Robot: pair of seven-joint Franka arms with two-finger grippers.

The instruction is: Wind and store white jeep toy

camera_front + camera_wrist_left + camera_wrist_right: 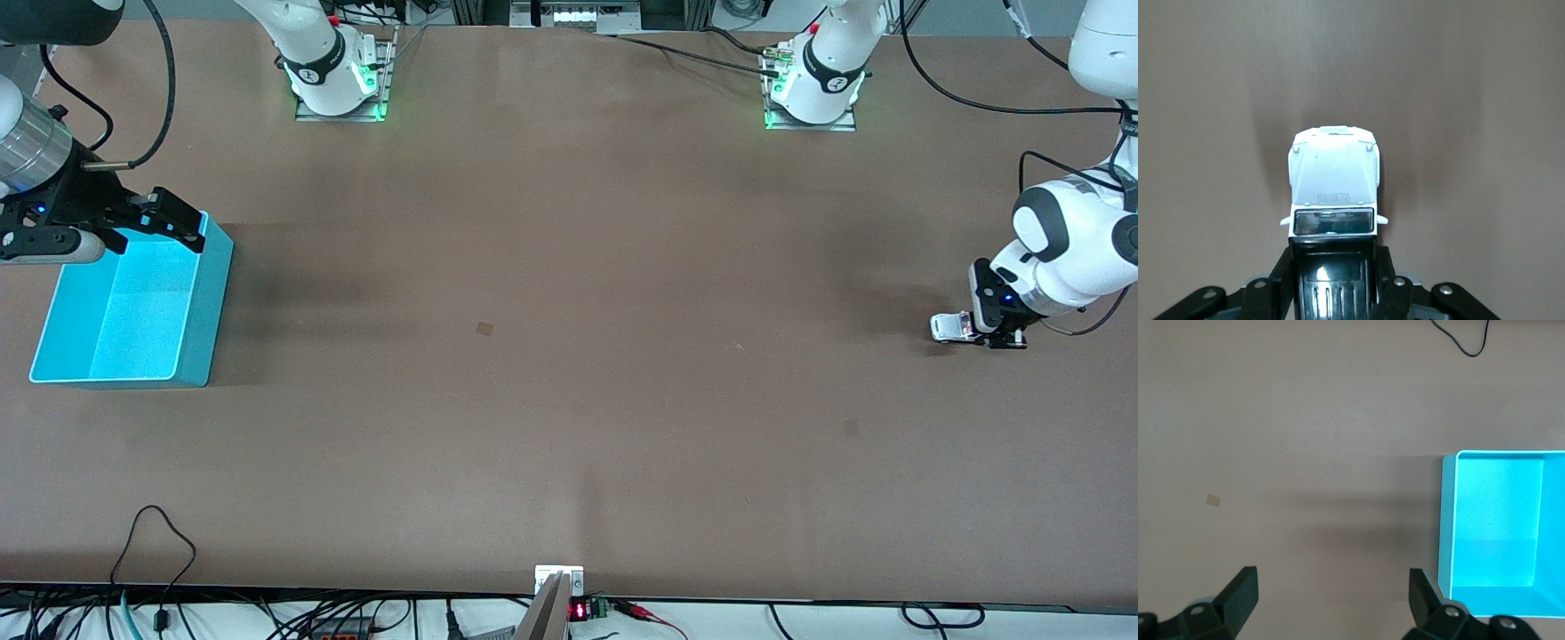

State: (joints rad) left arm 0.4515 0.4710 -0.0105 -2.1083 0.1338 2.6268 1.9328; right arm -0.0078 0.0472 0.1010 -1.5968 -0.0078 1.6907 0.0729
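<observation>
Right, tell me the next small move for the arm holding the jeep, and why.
Probably drag the white jeep toy backward along the table to wind it. The left gripper is shut on its rear, low at the left arm's end of the table. The turquoise bin sits at the right arm's end, where the open right gripper waits over it.

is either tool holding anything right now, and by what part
The left tool is shut on the white jeep toy, gripping its rear sides by the black roof. The right tool holds nothing, open by the turquoise bin.
</observation>
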